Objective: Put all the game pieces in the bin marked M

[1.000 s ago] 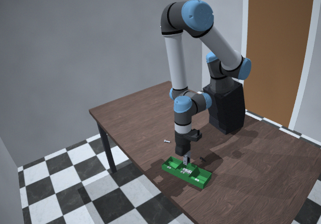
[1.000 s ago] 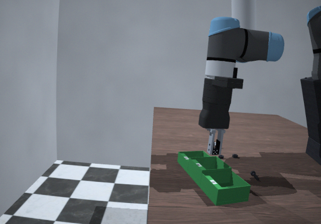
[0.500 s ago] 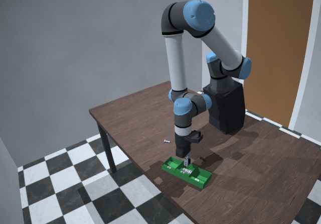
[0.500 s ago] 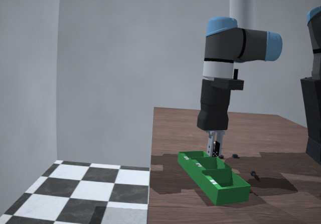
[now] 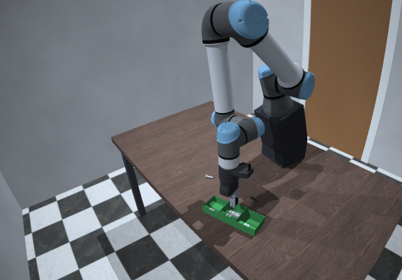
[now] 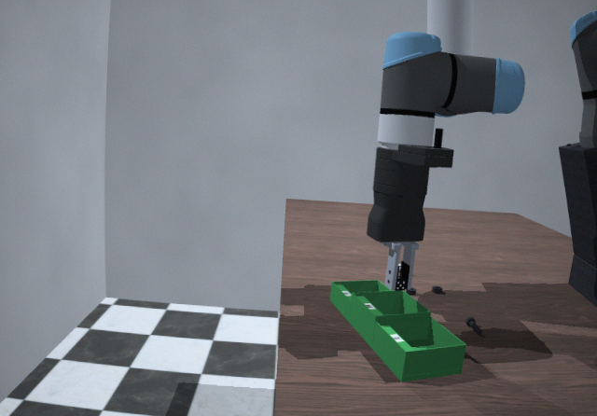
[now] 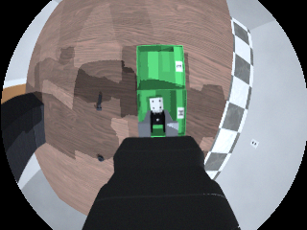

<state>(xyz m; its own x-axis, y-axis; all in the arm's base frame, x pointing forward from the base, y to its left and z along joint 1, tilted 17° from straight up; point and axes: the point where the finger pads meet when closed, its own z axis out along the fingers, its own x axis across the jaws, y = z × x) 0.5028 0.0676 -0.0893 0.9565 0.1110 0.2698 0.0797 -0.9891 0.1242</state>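
Observation:
A green bin with three compartments stands near the table's front edge; it also shows in the exterior view and the wrist view. The marks on its labels are too small to read. Its middle compartment holds a white game piece, also seen in the wrist view. My gripper points straight down just above the middle compartment. It is shut on a black game piece with white dots, held upright between the fingers.
A white screw lies on the table left of the arm. A black screw lies behind the bin, also seen in the exterior view. A small black nut lies near it. The robot's base stands at the back.

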